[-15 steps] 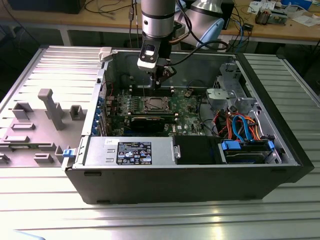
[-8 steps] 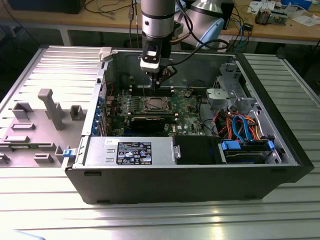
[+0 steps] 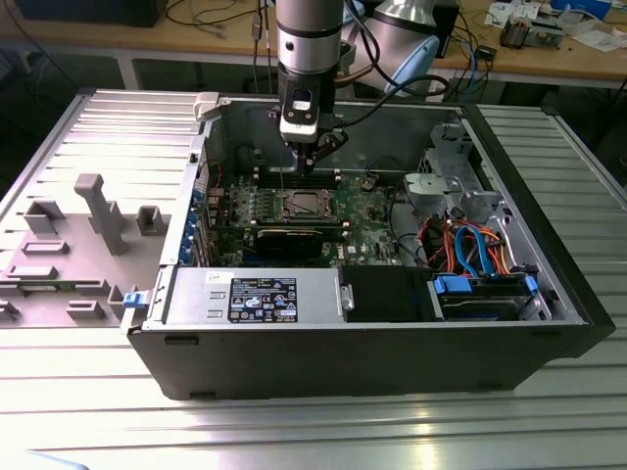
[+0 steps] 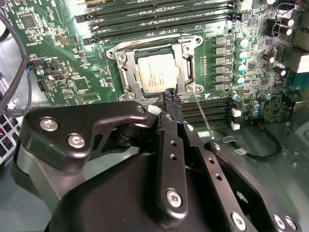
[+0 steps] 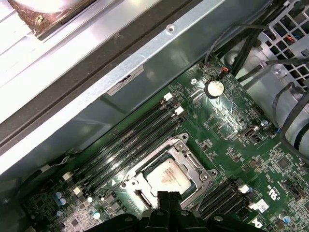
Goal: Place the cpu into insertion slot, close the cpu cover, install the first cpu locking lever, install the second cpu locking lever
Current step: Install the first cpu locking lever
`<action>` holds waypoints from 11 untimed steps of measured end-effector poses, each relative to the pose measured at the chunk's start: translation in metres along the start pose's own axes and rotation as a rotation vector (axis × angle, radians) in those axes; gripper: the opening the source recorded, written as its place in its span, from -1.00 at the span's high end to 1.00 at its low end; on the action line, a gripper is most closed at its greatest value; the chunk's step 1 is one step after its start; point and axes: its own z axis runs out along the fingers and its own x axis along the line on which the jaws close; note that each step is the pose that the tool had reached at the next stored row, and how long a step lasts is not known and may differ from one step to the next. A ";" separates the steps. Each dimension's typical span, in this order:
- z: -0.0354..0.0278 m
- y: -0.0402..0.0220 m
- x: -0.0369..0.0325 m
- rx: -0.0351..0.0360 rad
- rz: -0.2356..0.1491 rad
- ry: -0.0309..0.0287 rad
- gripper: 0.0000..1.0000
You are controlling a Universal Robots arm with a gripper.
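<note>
Entry: black two-finger gripper [image 4: 171, 98], tips pinched together, holding nothing.
- Dull silver square cpu [image 4: 155, 72]: seated in dark-rimmed insertion slot [image 3: 285, 208], under silver-grey windowed cpu cover [image 4: 186, 63].
- Risk, I judge: the thin steel locking lever [image 4: 203, 116] slips off the tips and springs.

Light is gleaming off the ribbed metal table [image 3: 323, 431] at six o'clock, a wooden workbench [image 3: 568, 64] standing at twelve.
</note>
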 end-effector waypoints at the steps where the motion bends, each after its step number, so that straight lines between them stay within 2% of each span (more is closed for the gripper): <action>1: 0.0000 0.0000 0.0000 -0.0001 -0.007 0.0003 0.79; 5: 0.0000 -0.0001 0.0001 -0.0005 -0.056 0.0025 0.79; 11: 0.0000 -0.0001 0.0001 -0.0005 -0.057 0.0025 0.79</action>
